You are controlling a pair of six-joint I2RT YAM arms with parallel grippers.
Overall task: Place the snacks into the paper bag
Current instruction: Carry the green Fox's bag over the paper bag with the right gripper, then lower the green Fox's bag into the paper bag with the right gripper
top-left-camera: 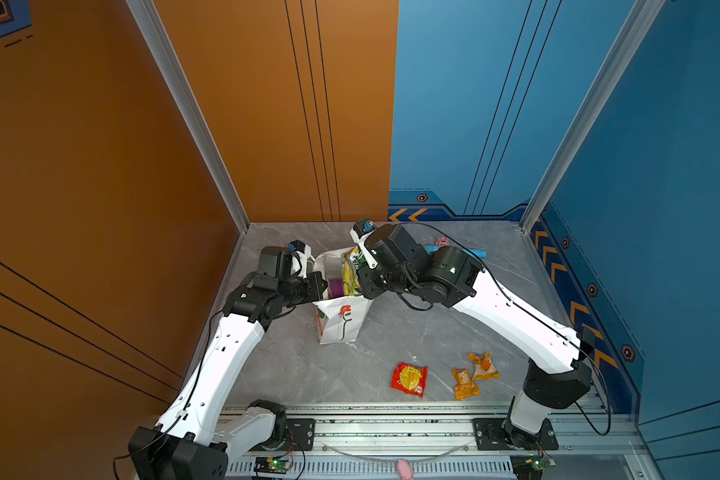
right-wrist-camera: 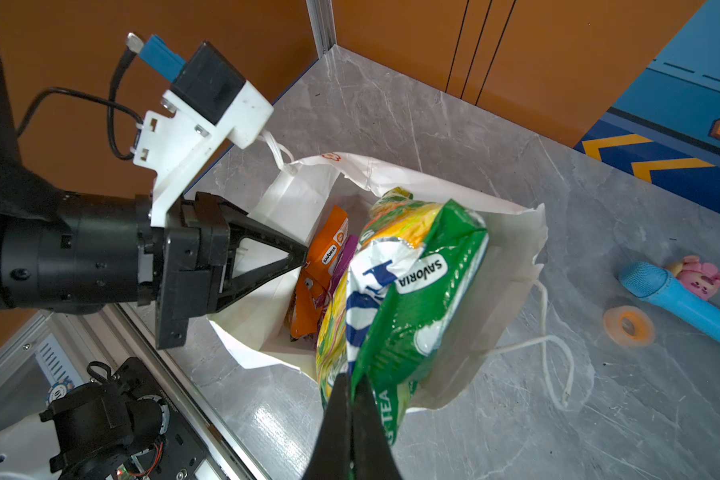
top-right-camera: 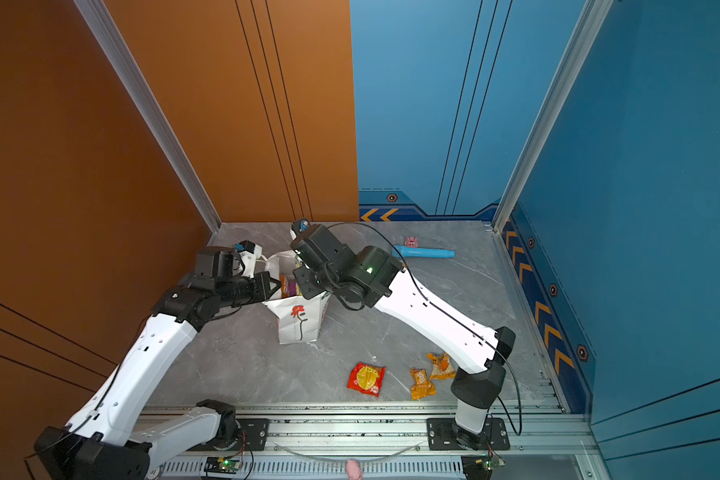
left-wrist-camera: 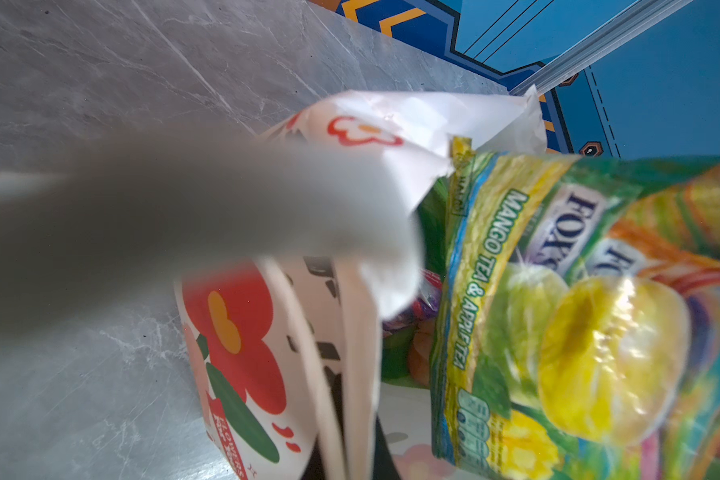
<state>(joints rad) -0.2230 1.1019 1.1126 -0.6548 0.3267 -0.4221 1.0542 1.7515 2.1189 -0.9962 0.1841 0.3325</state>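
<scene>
Near the front edge of the grey marble counter (top-left-camera: 292, 365), towards its right side, three snacks wait: a red glossy wrapper with a yellow print (top-left-camera: 409, 378) and two small orange-yellow wrappers (top-left-camera: 465, 383). Farther in, towards the left edge, stands the white paper bag with red flower prints (top-left-camera: 341, 324). The left pincer (right-wrist-camera: 302, 259) is closed together on its rim and holds the mouth wide. The right pincer (right-wrist-camera: 352, 380) is clamped on a green-and-yellow glossy candy bag (left-wrist-camera: 578, 332), which hangs in the mouth, beside an orange packet (right-wrist-camera: 329, 249) already inside. I think the candy bag should go lower, next to the others, before release; otherwise it can tip out. By the far edge lie a blue microphone-like cylinder (top-right-camera: 422, 252) and a small pink toy (top-right-camera: 411, 241).
</scene>
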